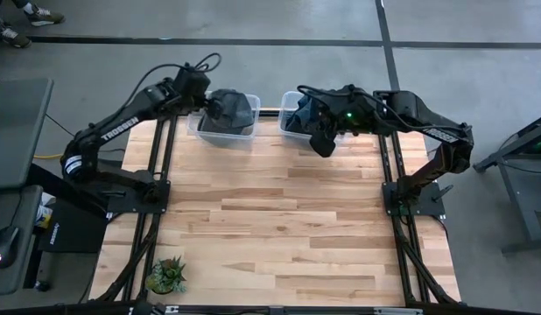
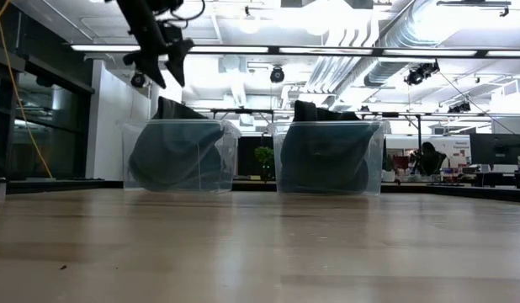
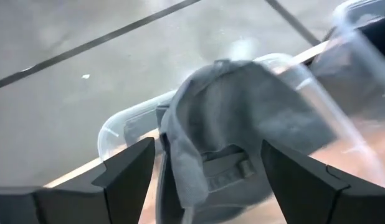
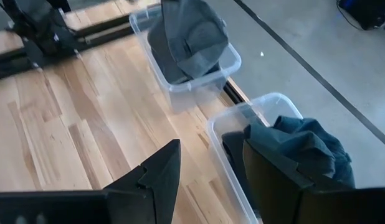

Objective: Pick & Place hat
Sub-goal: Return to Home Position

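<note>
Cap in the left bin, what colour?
Gray; the cap shows best in the left wrist view.

Two clear bins [image 1: 223, 140] [image 1: 289, 131]; one gray cap [image 1: 232, 108]; one small plant [image 1: 168, 274].

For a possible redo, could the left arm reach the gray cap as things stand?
Probably yes: the left gripper hovers above the gray cap in its open-topped bin, fingers open, nothing between.

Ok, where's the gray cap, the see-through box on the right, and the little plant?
Gray fabric cap [image 3: 242, 115]: left wrist view, on its crown.
Right clear plastic bin [image 2: 357, 124]: low view, on its top rim.
Small green potted plant [image 1: 168, 275]: high view, on its leaves.
</note>
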`<action>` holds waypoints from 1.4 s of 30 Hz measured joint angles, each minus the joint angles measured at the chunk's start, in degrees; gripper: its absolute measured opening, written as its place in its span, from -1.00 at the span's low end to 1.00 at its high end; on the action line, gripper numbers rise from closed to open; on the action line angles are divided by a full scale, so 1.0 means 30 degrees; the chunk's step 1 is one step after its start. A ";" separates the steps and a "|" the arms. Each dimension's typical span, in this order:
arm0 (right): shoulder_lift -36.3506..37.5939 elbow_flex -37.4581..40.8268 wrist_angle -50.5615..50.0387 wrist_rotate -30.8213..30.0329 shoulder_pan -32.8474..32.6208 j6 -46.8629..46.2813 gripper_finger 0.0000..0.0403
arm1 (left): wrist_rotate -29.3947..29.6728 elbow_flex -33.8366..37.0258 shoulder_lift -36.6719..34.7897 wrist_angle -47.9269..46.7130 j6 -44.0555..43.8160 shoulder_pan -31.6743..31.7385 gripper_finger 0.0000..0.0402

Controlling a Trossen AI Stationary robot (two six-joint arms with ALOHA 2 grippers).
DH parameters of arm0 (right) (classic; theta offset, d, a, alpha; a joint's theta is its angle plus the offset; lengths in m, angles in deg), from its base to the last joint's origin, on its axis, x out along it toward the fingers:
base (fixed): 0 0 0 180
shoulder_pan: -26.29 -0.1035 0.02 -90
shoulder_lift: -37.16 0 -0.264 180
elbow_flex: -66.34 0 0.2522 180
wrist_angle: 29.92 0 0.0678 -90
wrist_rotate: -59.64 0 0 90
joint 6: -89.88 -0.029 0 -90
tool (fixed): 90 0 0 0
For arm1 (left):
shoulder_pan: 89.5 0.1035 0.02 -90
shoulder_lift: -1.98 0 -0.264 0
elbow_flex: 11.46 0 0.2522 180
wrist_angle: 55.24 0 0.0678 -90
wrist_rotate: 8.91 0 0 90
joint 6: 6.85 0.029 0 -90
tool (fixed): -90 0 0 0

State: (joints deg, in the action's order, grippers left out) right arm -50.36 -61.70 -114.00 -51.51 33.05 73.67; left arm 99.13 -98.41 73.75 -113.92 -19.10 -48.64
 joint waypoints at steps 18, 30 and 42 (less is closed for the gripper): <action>0.0095 0.0000 -0.0540 -0.0796 -0.0018 -0.0093 -0.16 | -0.3326 -0.2891 -0.2081 -0.2241 0.0488 -0.2854 -0.72; 0.0102 0.0000 -0.1005 -0.0301 -0.0018 -0.0129 -0.21 | -0.1962 -0.1645 -0.2685 -0.0929 0.0299 -0.7252 -0.99; 0.0109 0.0000 -0.1764 -0.0443 -0.1516 -0.0540 -0.31 | -0.5910 0.5384 -0.8218 0.6393 -0.0900 -0.7643 -1.00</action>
State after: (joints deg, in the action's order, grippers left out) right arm -50.04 -61.70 -119.30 -52.84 28.50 72.05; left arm 81.39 -82.26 49.09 -94.74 -21.80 -71.57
